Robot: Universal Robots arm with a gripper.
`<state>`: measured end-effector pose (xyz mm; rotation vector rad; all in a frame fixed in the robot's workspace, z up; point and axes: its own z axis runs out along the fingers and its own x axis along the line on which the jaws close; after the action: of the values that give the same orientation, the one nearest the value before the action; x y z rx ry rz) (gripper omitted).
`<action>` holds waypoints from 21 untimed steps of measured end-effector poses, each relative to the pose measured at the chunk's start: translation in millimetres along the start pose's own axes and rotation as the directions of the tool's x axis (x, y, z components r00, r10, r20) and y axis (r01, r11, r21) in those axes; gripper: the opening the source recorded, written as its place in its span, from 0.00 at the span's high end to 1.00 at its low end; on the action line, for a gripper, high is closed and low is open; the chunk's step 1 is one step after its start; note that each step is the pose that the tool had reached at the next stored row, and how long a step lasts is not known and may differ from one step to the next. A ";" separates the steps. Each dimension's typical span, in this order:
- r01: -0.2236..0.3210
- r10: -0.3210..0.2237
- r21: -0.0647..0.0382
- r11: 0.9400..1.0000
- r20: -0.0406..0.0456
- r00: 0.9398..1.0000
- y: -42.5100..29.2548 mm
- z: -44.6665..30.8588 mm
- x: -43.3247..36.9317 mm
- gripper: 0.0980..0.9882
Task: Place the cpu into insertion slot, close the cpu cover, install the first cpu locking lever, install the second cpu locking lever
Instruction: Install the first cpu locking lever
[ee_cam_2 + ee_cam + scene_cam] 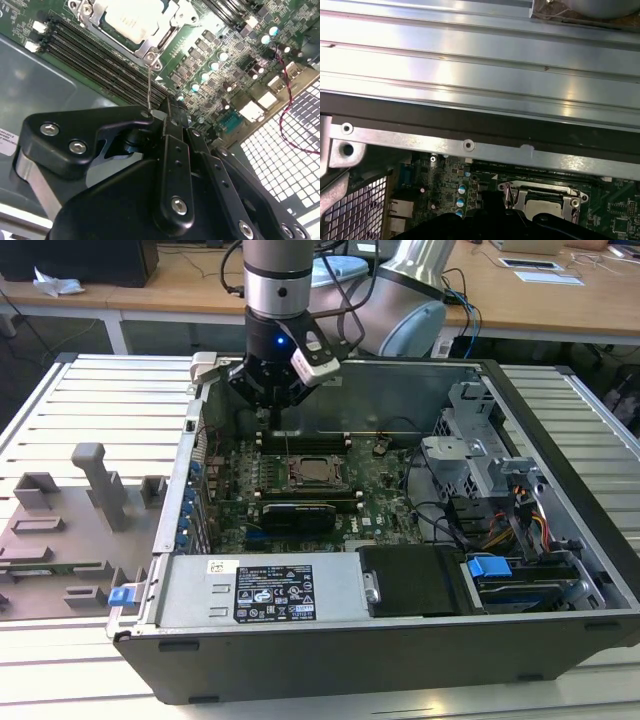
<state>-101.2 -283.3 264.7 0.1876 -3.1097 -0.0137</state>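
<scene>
One open computer case [560,570] lies on its side on a ribbed metal table [90,400], so that the green motherboard [390,485] faces up and the arm can come straight down on it; I take the insertion slot [312,473] as landmark for everything else. The case is dark sheet steel with a grey box-shaped power supply [270,590] along its near wall, well apart from the slot. Above the slot's far side hangs the gripper [268,412], black and blocky, its body made of bolted links with bright screw heads. In the second wrist view its fingers [172,150] look drawn together, empty, beside a thin bright wire, the locking lever [149,85], which runs from the fingertips down to a corner of the slot; their tips are hidden behind the links, so this is a judgement, not a certainty. The cpu [131,17] already lies in the slot, a flat square with a dull pale metal face. The cpu cover [150,45], a thin silver frame with a square window, appears folded down around the chip. Long black memory slots [100,60] run just beside the slot, and small round capacitors [210,70] stand near its other side.
</scene>
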 end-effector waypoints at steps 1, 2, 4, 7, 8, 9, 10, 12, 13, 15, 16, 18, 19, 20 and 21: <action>0.000 0.000 0.000 1.000 0.000 1.000 0.0 0.0 -0.7 0.99; 0.000 0.000 0.000 1.000 0.000 1.000 -0.1 0.0 -2.1 0.99; 0.000 0.000 0.000 1.000 -0.002 1.000 -0.5 -0.1 -6.1 0.99; 0.000 0.000 -0.001 1.000 -0.005 1.000 -1.1 -0.3 -10.6 0.99; 0.000 0.000 -0.001 1.000 -0.006 1.000 -1.2 -0.2 -11.6 0.99; 0.000 0.000 -0.001 1.000 -0.007 1.000 -1.4 -0.2 -13.1 0.99; 0.000 0.000 -0.001 1.000 -0.010 1.000 -1.7 0.0 -15.7 0.99; 0.000 0.000 -0.002 1.000 -0.014 1.000 -2.4 0.1 -21.3 0.99; 0.000 0.000 -0.002 1.000 -0.015 1.000 -2.8 0.0 -24.9 0.99; 0.000 0.000 -0.002 1.000 -0.019 1.000 -3.8 -0.1 -32.9 0.99; 0.000 0.000 -0.002 1.000 -0.020 1.000 -4.0 -0.1 -35.0 0.99; 0.000 0.000 -0.003 1.000 -0.022 1.000 -4.4 -0.2 -37.6 0.99; 0.000 0.000 -0.003 1.000 -0.022 1.000 -4.4 -0.1 -37.7 0.99; 0.000 0.000 -0.003 1.000 -0.022 1.000 -4.4 -0.2 -37.8 0.99; 0.000 0.000 -0.003 1.000 -0.022 1.000 -4.4 -0.2 -37.8 0.99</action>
<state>-63.1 -283.1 263.9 0.1859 -3.0879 -0.0156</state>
